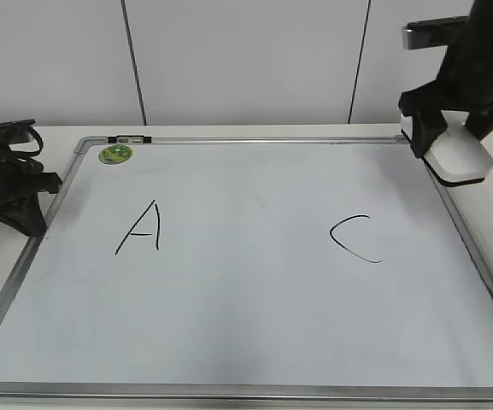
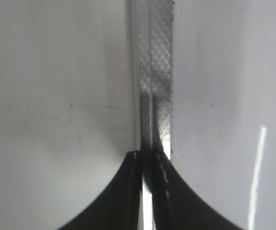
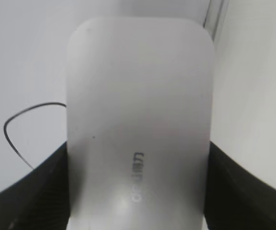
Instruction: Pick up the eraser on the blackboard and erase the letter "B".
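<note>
The blackboard (image 1: 246,290) is a white board in a grey frame, lying flat on the table. It carries a black "A" (image 1: 141,229) and a black "C" (image 1: 355,239). No letter "B" shows anywhere on it. My right gripper (image 1: 455,130) is shut on the white eraser (image 1: 461,158) at the board's far right corner, over the right frame rail. In the right wrist view the eraser (image 3: 138,110) fills the space between my jaws (image 3: 138,163), with the "C" (image 3: 20,129) to its left. My left gripper (image 1: 26,213) is shut and empty over the left frame rail (image 2: 154,72).
A round green sticker (image 1: 115,155) sits at the board's far left corner. A small black and white clip (image 1: 130,137) is on the top rail. The white table surrounds the board, and a white panelled wall stands behind it.
</note>
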You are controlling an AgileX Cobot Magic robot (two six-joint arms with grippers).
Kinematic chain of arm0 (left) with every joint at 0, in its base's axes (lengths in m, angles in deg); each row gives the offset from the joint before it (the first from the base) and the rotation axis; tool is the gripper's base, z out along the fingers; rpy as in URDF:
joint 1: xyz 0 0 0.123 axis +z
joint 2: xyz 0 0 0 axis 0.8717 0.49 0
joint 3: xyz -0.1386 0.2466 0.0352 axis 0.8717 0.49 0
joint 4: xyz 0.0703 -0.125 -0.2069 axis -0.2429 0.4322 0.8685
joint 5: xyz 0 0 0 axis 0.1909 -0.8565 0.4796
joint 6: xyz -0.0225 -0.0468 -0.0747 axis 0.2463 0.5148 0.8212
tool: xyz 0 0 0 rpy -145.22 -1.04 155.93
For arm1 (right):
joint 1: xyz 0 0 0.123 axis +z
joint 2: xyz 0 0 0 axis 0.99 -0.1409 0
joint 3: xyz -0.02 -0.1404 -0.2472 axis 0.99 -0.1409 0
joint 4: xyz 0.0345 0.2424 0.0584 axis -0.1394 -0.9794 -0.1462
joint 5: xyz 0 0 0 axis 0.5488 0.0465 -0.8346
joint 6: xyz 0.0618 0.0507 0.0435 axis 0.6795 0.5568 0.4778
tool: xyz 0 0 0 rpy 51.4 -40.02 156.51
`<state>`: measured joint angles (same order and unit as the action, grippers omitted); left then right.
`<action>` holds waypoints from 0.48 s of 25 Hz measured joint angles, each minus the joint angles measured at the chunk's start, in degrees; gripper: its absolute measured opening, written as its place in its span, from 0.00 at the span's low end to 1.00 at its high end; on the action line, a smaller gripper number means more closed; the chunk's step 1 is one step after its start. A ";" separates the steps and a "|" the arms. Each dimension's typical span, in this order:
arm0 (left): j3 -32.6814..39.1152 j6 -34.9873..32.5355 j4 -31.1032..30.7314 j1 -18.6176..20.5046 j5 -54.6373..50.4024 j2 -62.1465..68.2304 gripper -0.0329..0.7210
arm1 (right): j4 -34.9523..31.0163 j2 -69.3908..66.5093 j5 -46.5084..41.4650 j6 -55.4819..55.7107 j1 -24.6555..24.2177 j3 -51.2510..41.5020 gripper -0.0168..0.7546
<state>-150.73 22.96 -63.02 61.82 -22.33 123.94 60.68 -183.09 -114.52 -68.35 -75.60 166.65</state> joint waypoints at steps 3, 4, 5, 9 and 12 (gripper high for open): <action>0.00 0.00 0.00 0.00 0.00 0.00 0.07 | -1.03 3.56 4.35 0.22 -1.81 -8.04 0.72; 0.00 0.00 0.00 0.00 0.00 0.00 0.07 | -1.31 4.41 5.92 0.22 -2.22 -10.73 0.72; 0.00 0.00 0.00 0.00 0.00 0.00 0.07 | -1.55 5.21 7.43 0.35 -2.65 -13.26 0.72; 0.00 0.00 0.00 0.00 0.00 0.00 0.07 | -2.00 6.00 12.86 1.69 -3.43 -20.58 0.72; 0.00 0.00 0.00 0.00 0.00 0.00 0.08 | -2.39 6.00 16.83 3.12 -3.51 -24.19 0.72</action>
<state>-150.73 22.96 -63.02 61.82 -22.33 123.94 58.29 -177.09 -97.69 -65.23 -79.11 142.45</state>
